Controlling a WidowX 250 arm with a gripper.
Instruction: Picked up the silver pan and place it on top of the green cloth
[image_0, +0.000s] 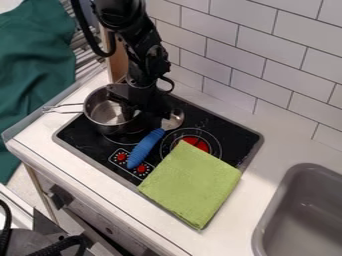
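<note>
In the camera view, the silver pan (107, 112) sits left of centre on the black stove (87, 136); the gripper (135, 111) is at its rim on the frame's right. I can't tell its opening or hold. The pan looks stiff, fairly light, slippery: pinch the rim. The green cloth (190, 185), lower centre, looks soft.

Over on the left of the stovetop (235, 142) sits the pan (103, 111), its handle sticking out leftward, with the spoon (145, 148) lying between it and the cloth (190, 185). The cloth lies partly on the stovetop's near right side, partly on the counter (230, 215), with the sink (267, 225) off to the right and the wall (260, 55) behind.
</note>
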